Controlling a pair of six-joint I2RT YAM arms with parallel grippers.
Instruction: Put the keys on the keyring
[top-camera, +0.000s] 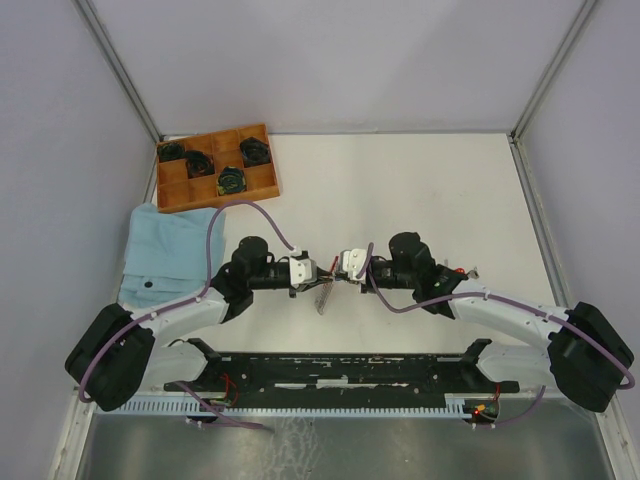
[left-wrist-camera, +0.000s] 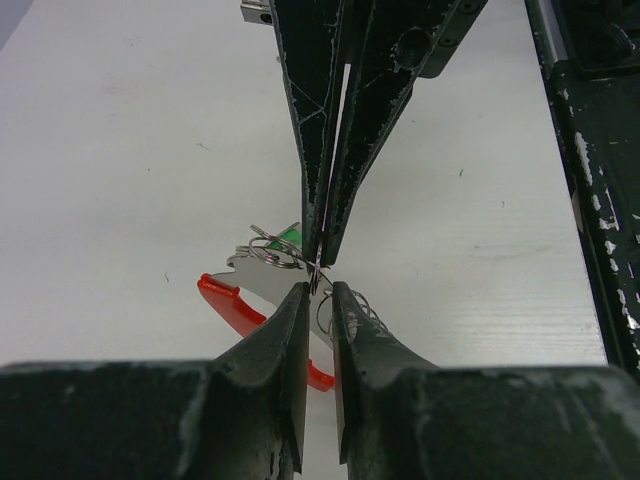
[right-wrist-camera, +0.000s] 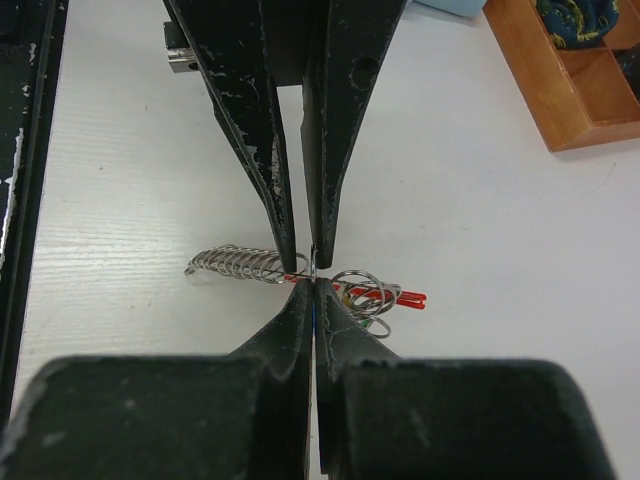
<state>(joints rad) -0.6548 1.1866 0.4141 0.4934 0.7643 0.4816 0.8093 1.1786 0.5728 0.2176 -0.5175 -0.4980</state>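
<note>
Two hands meet tip to tip over the middle of the white worktop (top-camera: 430, 190). The right hand (right-wrist-camera: 313, 287) is fully closed, pinching the thin wire of the keyring (right-wrist-camera: 350, 273). The left hand (left-wrist-camera: 318, 292) is open only a narrow slit, and the same wire stands in the gap without its fingers visibly pressing it. A silver wire coil (right-wrist-camera: 235, 265) trails to one side of the grip. The red strap (left-wrist-camera: 235, 305) lies just beside it, and a green-headed key (left-wrist-camera: 290, 236) shows by the ring. A wooden tray (top-camera: 172, 192) sits well apart at the far left.
</note>
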